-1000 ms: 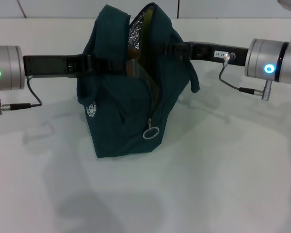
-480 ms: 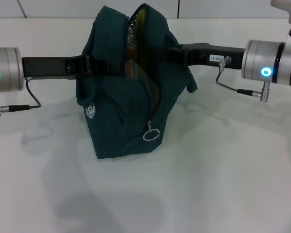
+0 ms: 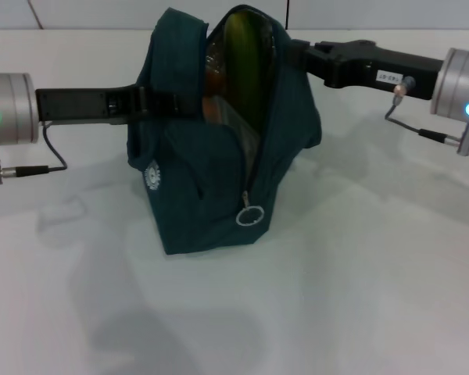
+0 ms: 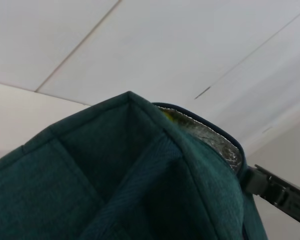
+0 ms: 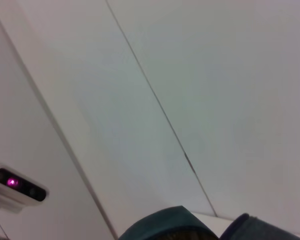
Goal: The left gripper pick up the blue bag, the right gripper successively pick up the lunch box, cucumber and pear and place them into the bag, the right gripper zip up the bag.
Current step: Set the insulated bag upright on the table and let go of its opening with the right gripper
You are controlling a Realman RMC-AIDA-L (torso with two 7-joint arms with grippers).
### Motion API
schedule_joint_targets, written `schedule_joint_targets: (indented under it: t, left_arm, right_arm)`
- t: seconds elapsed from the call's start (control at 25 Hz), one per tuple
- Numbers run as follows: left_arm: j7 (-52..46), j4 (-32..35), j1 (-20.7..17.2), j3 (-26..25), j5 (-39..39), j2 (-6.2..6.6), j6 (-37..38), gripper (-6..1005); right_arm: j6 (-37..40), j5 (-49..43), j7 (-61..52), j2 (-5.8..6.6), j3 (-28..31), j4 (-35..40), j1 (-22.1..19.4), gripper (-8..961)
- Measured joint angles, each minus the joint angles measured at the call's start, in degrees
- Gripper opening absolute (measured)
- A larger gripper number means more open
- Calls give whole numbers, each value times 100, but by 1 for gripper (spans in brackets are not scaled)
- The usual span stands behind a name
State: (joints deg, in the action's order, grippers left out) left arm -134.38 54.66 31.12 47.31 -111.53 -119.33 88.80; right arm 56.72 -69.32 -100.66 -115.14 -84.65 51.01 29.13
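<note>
The blue bag (image 3: 211, 187) stands upright on the white table, its top gaping open, and its ring-pull zipper (image 3: 250, 216) hangs low on the front. My left gripper (image 3: 152, 101) reaches in from the left, shut on the bag's upper side. From the right, my right gripper (image 3: 295, 56) meets the top rim of the bag, where the fabric hides its tip. The green cucumber (image 3: 246, 74) stands on end inside the opening. Beside it an orange patch (image 3: 211, 109) may be the pear. The lunch box cannot be made out. The left wrist view shows bag fabric (image 4: 115, 175) and foil lining (image 4: 210, 137).
The white table (image 3: 352, 289) spreads in front of the bag and to both sides. Cables hang under both wrists. The right wrist view shows wall panels, the bag's top edge (image 5: 165, 225) and a small camera unit (image 5: 15, 185).
My right gripper has risen and drawn back toward the right, at the bag's top rim. The opening has spread wider and the cucumber now shows. The bag shifted slightly; the left arm stayed put.
</note>
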Motion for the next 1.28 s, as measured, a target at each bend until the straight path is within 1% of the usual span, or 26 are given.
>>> schedule_joint_targets:
  t: [0.16,0.28,0.36,0.52,0.64,0.72,0.8,0.96,1.04,1.16,1.28]
  left_arm:
    - [-7,-16,38,127,62,-10,5,44]
    - [-10,-23,81,266,174,-12,7,44]
    - [-10,-24,142,292,210,-12,5,44]
    - [10,-36,201,359,416,-19,-5,44]
    - [33,-156,228,524,589,-22,-59,44]
    - [85,-309,285,605,670,-30,-90,44]
    - [184,-505,359,682,774,-35,-138,44]
    - [319,-753,429,1100,985,-39,-282,44]
    - [328,-767,428,1350,1043,-39,-344,44]
    - [328,-780,369,1475,1099,-49,-365,44]
    - [387,-753,220,1556,1161,-53,-320,44]
  right_arm:
    - [19,-69,55,2,81,239,-159,72]
    - [109,-78,68,12,209,268,-242,43]
    - [281,-85,74,17,394,294,-345,23]
    - [678,-98,167,19,768,364,-536,22]
    - [1245,-103,420,19,1153,399,-683,21]
    - [1821,-141,568,27,1552,436,-820,22]
    - [2199,-171,638,38,1834,453,-911,23]
    - [2925,-224,764,70,2426,461,-1102,24]
    - [3146,-273,770,93,2555,462,-1188,25]
    - [3309,-326,780,129,2591,424,-1294,26]
    - [3395,-417,808,129,2592,329,-1309,27]
